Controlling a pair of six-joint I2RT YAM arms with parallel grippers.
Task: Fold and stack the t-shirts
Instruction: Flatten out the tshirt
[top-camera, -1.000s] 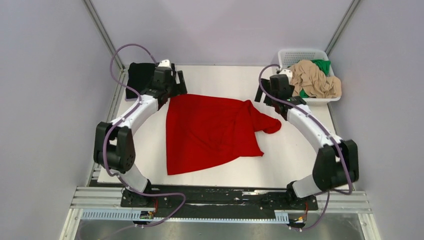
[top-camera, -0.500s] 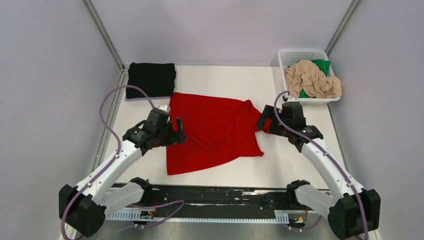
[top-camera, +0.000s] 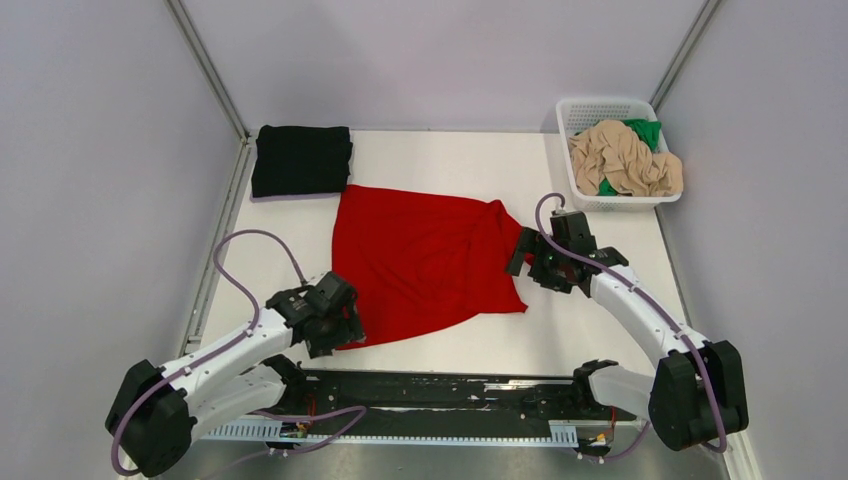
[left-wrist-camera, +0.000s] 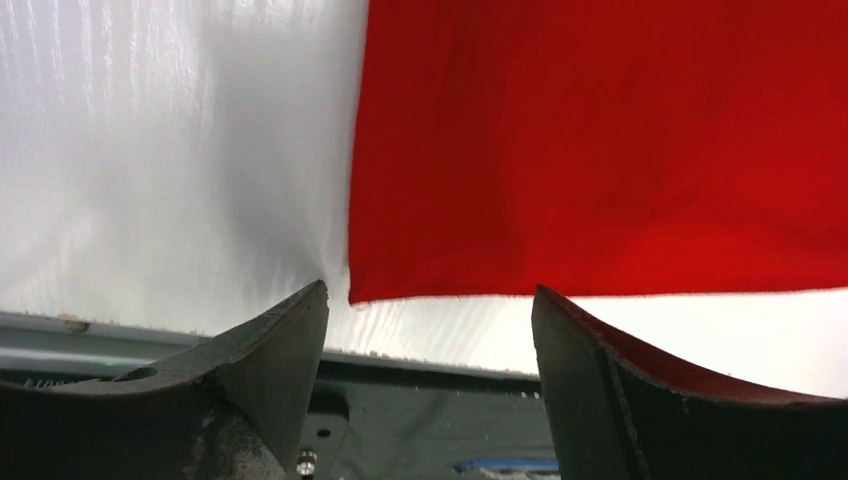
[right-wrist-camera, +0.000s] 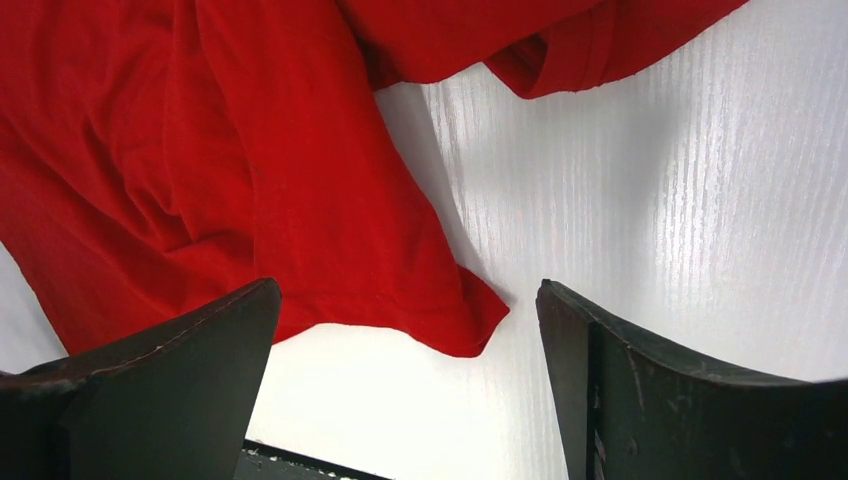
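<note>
Step in hand?
— Folding the red t-shirt (top-camera: 425, 265), spread mid-desk (top-camera: 450, 160). The black t-shirt (top-camera: 301, 160) lies folded at the far left corner.

Jaws?
— Both released, holding nothing. Left jaws straddle the shirt's near left corner, right jaws its near right corner. Next, I'd judge: lower, pinch both corners evenly.
</note>
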